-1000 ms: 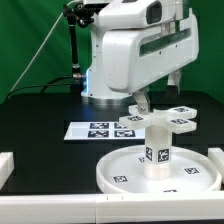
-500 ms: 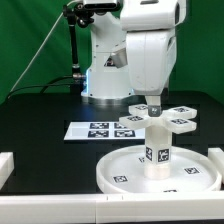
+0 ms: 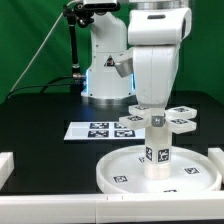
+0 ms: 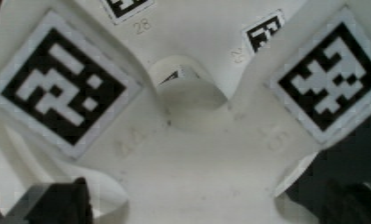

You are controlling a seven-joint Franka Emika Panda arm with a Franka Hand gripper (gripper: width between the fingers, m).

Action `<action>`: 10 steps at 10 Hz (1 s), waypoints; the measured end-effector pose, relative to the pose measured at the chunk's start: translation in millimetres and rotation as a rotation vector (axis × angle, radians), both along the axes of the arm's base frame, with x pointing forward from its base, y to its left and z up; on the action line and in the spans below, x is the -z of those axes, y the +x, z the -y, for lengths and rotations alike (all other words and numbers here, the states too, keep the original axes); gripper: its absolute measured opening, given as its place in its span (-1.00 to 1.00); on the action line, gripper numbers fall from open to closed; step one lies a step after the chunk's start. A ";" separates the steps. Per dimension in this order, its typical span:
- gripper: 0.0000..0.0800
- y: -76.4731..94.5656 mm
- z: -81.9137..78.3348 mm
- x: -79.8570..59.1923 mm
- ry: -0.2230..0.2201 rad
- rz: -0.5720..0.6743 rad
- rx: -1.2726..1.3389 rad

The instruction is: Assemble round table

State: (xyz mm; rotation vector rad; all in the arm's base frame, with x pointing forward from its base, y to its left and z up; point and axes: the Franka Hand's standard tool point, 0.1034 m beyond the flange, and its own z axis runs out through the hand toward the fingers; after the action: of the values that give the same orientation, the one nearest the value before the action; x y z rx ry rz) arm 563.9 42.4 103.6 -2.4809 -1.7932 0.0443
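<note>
Green curtain backing a black worktop (image 3: 40, 112): I am holding the claw (image 3: 156, 109) around the hub of the cross-shaped base (image 3: 160, 121), which is capping the leg (image 3: 157, 150) on the disc (image 3: 120, 168). Rigid, light, slick plastic; I would be gripping its central hub. Claw spread: open.

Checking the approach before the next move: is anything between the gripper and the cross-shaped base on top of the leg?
Nothing visible stands between them. In the exterior view the gripper is down around the hub of the cross-shaped base, which sits on the leg standing on the round disc. The wrist view shows only the base's tagged arms and hub and the gripper's fingertips.
</note>
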 end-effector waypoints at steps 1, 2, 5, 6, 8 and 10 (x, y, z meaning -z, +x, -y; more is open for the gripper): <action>0.62 -0.9 0.9 2.0 -0.001 -0.004 0.001; 0.62 -1.9 1.5 4.0 -0.002 -0.007 0.003; 0.62 -3.0 2.9 6.8 -0.003 -0.012 0.011; 0.56 -3.1 3.5 7.2 -0.004 -0.013 0.014; 0.13 -2.9 4.8 7.0 -0.004 -0.013 0.019; 0.12 -3.0 5.6 7.1 -0.007 -0.015 0.066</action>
State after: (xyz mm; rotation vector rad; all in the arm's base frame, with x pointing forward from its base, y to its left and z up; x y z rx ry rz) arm 560.9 36.9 96.5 -2.5361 -1.7067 0.0655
